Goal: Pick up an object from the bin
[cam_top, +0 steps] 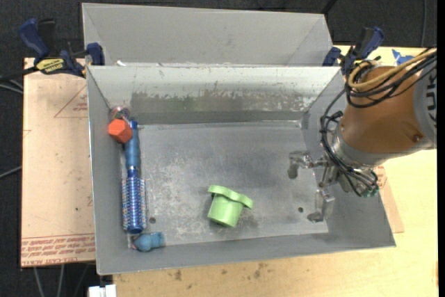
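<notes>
My gripper [310, 186] hangs low over the bin's right side, close to the right wall. It stands open, and only bare bin floor shows between its two metal fingers. The nearest loose thing is a light green plastic cylinder with a flat flange [226, 206], lying on its side at the front middle of the bin, well left of the gripper and apart from it.
A long blue ribbed brush-like stick [133, 186] lies along the left wall. An orange-red block [119, 129] sits at its far end and a small light blue piece [149, 241] at its near end. The arm's orange cover and cables overhang the right rim.
</notes>
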`<state>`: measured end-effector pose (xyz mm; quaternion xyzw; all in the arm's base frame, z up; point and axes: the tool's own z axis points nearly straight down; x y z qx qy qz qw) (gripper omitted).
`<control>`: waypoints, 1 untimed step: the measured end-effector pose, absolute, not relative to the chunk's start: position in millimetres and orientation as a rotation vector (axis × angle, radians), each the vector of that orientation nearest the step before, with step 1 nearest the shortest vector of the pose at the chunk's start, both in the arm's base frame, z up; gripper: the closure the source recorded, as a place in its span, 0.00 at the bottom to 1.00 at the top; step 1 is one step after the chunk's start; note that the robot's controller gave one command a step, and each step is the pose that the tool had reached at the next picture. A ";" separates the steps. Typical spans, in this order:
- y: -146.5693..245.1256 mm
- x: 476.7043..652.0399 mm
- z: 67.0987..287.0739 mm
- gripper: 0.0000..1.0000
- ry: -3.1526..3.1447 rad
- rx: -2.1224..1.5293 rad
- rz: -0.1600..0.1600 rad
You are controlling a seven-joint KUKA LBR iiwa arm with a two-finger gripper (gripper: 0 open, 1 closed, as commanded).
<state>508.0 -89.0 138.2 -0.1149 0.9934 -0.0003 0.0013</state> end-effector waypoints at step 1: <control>-13.1 498.8 122.9 0.00 3.126 -0.325 0.008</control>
